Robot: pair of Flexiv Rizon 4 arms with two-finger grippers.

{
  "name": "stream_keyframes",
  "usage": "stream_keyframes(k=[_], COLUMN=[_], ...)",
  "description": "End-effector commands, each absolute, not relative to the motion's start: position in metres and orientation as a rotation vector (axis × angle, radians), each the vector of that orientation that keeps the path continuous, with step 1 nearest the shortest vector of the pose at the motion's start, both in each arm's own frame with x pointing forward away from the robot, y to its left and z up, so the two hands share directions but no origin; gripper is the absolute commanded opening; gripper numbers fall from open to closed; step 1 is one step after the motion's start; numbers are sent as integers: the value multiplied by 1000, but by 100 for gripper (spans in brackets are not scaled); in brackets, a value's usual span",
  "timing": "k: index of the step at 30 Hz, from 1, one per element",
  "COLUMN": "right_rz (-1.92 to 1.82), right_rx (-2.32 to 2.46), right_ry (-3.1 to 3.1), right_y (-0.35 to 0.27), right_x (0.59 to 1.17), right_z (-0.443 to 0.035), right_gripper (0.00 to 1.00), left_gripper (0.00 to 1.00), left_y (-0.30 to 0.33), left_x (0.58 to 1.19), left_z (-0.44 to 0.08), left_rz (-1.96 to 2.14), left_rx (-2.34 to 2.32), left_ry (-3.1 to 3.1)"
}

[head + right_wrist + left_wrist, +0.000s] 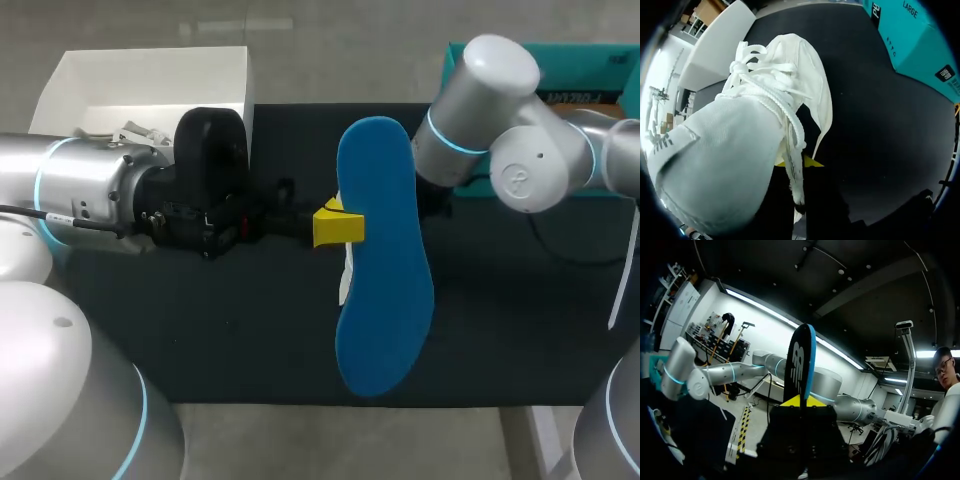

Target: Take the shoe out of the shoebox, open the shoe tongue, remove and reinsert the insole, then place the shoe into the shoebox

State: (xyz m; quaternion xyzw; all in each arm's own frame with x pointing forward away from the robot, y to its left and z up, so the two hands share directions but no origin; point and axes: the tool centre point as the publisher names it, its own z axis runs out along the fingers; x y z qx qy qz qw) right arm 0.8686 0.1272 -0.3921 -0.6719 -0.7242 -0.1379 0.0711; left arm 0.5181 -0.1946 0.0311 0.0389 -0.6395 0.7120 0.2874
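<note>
While left gripper pinches insole, shoe over black table, white shoebox

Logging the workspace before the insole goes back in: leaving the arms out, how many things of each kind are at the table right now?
White shoe: 1
Blue insole: 1
Boxes: 2 (white shoebox, teal box)
Total: 4
</note>
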Motion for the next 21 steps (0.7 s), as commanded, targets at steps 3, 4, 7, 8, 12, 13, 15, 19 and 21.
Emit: stream_keyframes(k=[3, 4, 7, 8, 12, 13, 15, 19, 21], right_rz=[-392, -391, -373, -381, -380, -386, -453, -609, -603], right_rx=[-2034, -2036, -2039, -2048, -2088, -2092, -2115, -2135, -2141], right_ry=[-2178, -2177, -2181, -2178, -2158, -2151, -2104, -2000, -1994], right_y=[129, 129, 129, 129, 129, 130, 131, 129, 127], right_x=[875, 876, 878, 878, 874, 870, 862, 844, 838], right_z=[-399, -400, -403, -403, -403, -400, -391, -365, -355], right_gripper=[0, 0, 0, 0, 100, 100, 100, 100, 100], left_gripper=[0, 0, 0, 0, 0, 0, 0, 0, 0], left_y=[-198, -198, -198, -198, -198, -198, -198, -198, -198], left_x=[516, 516, 516, 516, 516, 516, 516, 516, 516], left_z=[32, 32, 32, 32, 32, 32, 32, 32, 32], left_rz=[1907, 1907, 1907, 1907, 1907, 1907, 1907, 1907, 1907], left_rx=[109, 109, 109, 109, 109, 109, 109, 109, 109], left_ry=[-1707, -1707, -1707, -1707, -1707, -1707, -1707, -1707, -1707])
